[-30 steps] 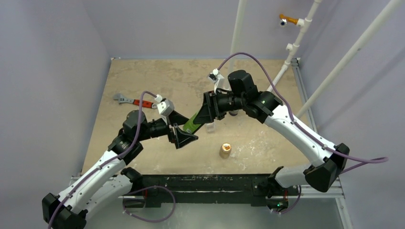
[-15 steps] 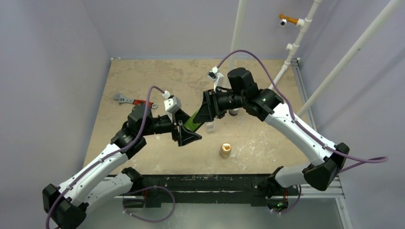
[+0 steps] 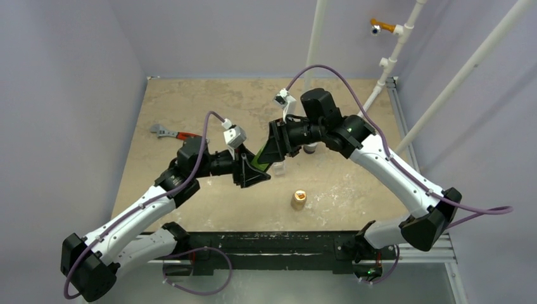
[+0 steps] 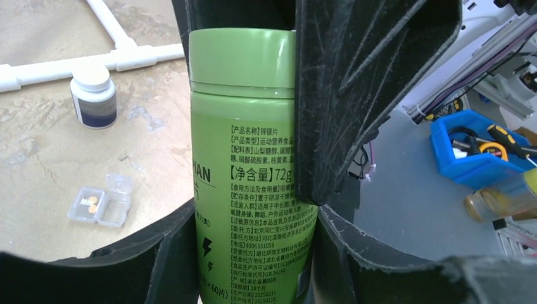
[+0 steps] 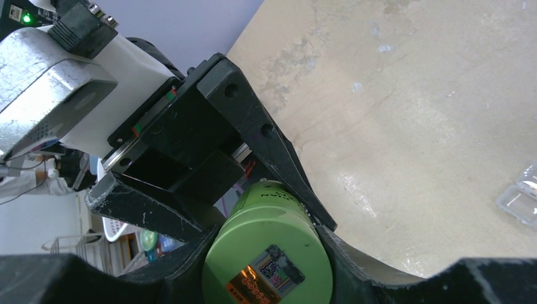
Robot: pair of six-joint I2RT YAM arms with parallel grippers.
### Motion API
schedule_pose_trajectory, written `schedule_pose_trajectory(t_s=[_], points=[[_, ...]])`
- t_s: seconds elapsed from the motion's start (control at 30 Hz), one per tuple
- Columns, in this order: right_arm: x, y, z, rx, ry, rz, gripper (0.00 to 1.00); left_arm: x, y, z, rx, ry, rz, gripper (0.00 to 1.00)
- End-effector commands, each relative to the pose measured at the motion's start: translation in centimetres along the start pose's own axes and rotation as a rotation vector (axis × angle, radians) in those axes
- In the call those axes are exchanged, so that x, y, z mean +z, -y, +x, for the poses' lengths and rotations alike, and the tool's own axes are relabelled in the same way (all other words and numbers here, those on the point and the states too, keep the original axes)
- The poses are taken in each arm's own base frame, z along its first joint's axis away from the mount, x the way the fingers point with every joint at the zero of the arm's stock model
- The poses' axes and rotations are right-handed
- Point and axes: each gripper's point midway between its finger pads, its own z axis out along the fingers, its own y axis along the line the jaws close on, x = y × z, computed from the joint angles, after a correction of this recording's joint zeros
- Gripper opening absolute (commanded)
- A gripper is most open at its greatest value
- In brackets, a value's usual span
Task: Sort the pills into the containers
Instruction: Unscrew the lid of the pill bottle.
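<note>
Mottled tan tabletop (image 3: 190, 101); left gripper (image 3: 256, 171) and right gripper (image 3: 271, 153) apparently tight around cylindrical green bottle (image 4: 253, 158) (glossy).

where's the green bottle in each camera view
top external: green bottle, a slanted sliver just left of centre.
left wrist: fills the middle of the picture, upright, label facing the camera.
right wrist: bottom centre, seen end-on.
shared landmark: clear case on the table.

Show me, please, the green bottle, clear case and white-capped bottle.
green bottle (image 4: 244, 145), left wrist view, printed label.
clear case (image 4: 116, 209), left wrist view, bare right compartment.
white-capped bottle (image 4: 94, 111), left wrist view, dark body.
</note>
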Motion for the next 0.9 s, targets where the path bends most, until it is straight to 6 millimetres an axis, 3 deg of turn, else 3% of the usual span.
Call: schedule_pose_trajectory(t_s=[0.0,0.03,0.1,0.2,0.37,0.5,0.63,0.87], points=[[0.5,0.3,-0.6,-0.025,0.014,0.006,0.46,1.1,-0.5,-1.5,0.014,0.095,-0.018,0.11],[0.5,0.3,-0.7,-0.024,0.019,0.011,0.6,1.2,-1.2,-1.3,0.016,0.105,-0.053,0.01],[0.1,1.3,-1.5,0.008,0.064,0.08,0.82,1.0,-2.7,-0.8,0.039,0.128,-0.141,0.0],[-0.8,2.9,-3.1,0.06,0.143,0.189,0.95,0.3,-5.0,-0.1,0.108,0.162,-0.311,0.0],[-1.1,4.0,-5.3,0.147,0.258,0.248,0.92,-1.3,-7.3,0.0,0.214,0.205,-0.522,0.0],[-1.3,5.6,-6.6,0.173,0.322,0.336,0.87,-2.3,-8.0,-0.6,0.273,0.255,-0.605,0.0],[-1.2,5.3,-7.7,0.182,0.362,0.324,0.83,-2.4,-8.3,-1.0,0.314,0.254,-0.639,0.0],[0.4,4.3,-8.0,0.184,0.343,0.274,0.79,-1.9,-8.4,-1.4,0.331,0.251,-0.637,0.0]])
